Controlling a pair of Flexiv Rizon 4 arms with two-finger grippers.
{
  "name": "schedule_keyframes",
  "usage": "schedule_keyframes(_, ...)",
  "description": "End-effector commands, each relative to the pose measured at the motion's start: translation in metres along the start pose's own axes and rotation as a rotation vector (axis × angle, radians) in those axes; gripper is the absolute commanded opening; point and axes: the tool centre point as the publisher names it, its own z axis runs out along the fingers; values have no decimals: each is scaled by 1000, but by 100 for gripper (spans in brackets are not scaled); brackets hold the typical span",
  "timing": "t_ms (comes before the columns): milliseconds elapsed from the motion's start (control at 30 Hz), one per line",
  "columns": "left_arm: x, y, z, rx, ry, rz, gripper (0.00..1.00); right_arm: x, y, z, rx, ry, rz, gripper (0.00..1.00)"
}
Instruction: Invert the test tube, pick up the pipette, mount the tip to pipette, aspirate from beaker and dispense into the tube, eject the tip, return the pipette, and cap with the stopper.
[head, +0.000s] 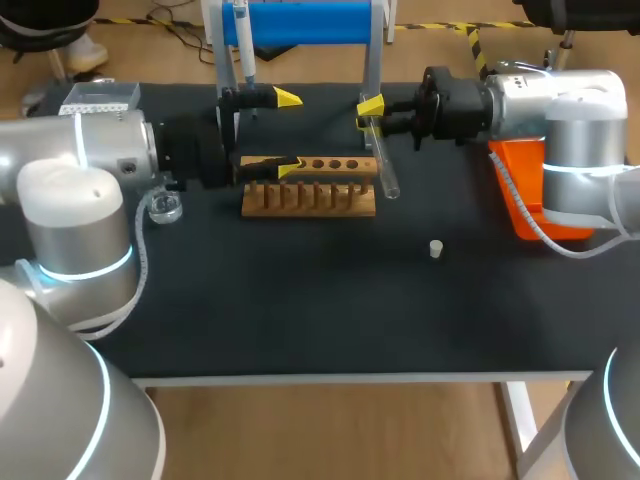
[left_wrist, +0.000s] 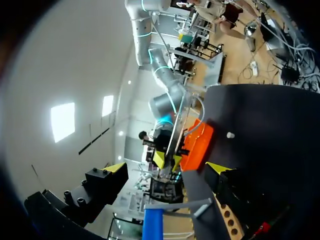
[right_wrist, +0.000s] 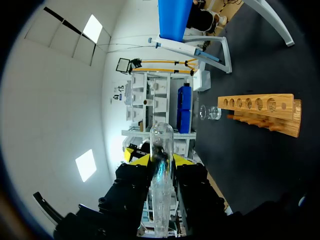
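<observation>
Right gripper (head: 370, 104) — pinching the test tube (head: 386, 168); tube tilted, just off the right end of the wooden rack (head: 310, 198). Left gripper (head: 288, 131) — spread wide, lower finger over the rack's left end. Pipette (head: 243, 45) hung on the stand (head: 300, 20) behind. Beaker (head: 165, 208) left of the rack. Stopper (head: 436, 249) upright on the table, well apart from the rack, nearer the front edge.

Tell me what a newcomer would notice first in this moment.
The clear test tube stands out first, clamped in the right gripper beside the right end of the wooden rack. Next come the left gripper, open with its yellow tips spread wide at the rack's left end, and the small white stopper lying alone on the black table.
</observation>
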Motion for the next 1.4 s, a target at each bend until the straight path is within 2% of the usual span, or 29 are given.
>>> schedule_keyframes(33,0,0,0,-2,0,2,100,1,0,-1,4,-4,1,0)
schedule_keyframes(167,0,-10,14,6,-11,147,100,1,0,-1,4,-4,1,0)
schedule_keyframes(467,13,-25,42,79,-41,279,100,1,0,-1,4,-4,1,0)
schedule_keyframes(833,14,-44,74,151,-63,335,100,1,0,-1,4,-4,1,0)
schedule_keyframes(1200,22,-62,100,196,-54,306,100,1,0,-1,4,-4,1,0)
schedule_keyframes(1400,25,-68,105,199,-71,293,100,1,0,-1,4,-4,1,0)
